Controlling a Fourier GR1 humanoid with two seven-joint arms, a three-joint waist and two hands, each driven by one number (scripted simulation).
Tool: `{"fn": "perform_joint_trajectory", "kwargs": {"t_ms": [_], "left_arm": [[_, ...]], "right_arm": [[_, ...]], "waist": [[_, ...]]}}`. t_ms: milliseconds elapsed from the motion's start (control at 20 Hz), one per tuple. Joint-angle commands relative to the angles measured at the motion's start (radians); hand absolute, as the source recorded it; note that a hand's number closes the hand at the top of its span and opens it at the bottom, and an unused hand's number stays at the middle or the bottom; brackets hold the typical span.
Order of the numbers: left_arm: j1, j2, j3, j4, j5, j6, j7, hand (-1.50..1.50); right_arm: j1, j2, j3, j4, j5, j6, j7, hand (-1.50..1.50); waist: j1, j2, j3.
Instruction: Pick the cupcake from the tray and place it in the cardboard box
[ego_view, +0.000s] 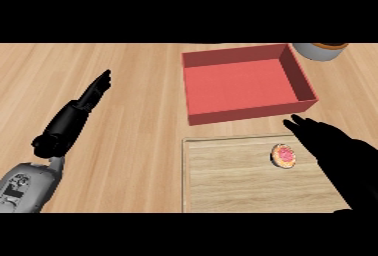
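Tray (244, 190) as landmark: pale wood board with a thin raised rim, lying flat on the wooden counter (140, 100), nearest the lower edge of the view, right of centre.

Cupcake (284, 155) sits on the tray, in its far right part, near the tray's far rim. Seen from above: round, pink frosting with small specks, orange-brown edge. Nothing holds it.

Right hand (328, 145) comes in from the lower right, over the tray's right side. Black, fingers stretched out and relaxed, not curled round anything. It is just right of the cupcake, fingertips reaching past the tray's far rim toward the box. Touching the cupcake or just above it: cannot tell from this view.

Left hand (92, 97) is well left of the tray, above bare counter. Fingers straight, held together, pointing away to the far side; holds nothing. Grey forearm enters at the lower left corner.

Cardboard box (247, 82) lies just beyond the tray's far rim, a narrow strip of counter between them. Red, open-topped, inside shows only its red floor and walls. Slightly rotated relative to the tray.

Beyond the box's far right corner, a grey round container (319, 51) with an orange-brown top, cut off by the view's upper edge.
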Motion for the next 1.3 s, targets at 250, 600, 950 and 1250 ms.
{"fn": "perform_joint_trajectory", "kwargs": {"t_ms": [250,600,950,1250], "left_arm": [[0.039,0.016,0.066,0.011,0.009,-0.060,-0.030,0.00],[0.056,-0.038,0.065,-0.048,-0.041,-0.056,0.014,0.00],[0.057,-0.095,0.053,-0.035,-0.108,-0.029,0.013,0.00],[0.070,-0.067,0.145,0.010,-0.078,-0.135,-0.052,0.00]], "right_arm": [[-0.134,0.183,0.099,0.101,0.120,0.108,0.217,-1.50],[-0.058,0.234,0.054,0.195,0.242,0.137,0.054,-1.50],[-0.002,0.308,0.113,0.284,0.402,0.117,0.021,-1.50],[0.079,0.296,0.005,0.340,0.449,0.122,-0.175,-1.50]], "waist": [[-0.008,-0.003,0.000],[-0.018,-0.004,0.002],[-0.020,-0.004,0.002],[-0.023,-0.003,0.002]]}}
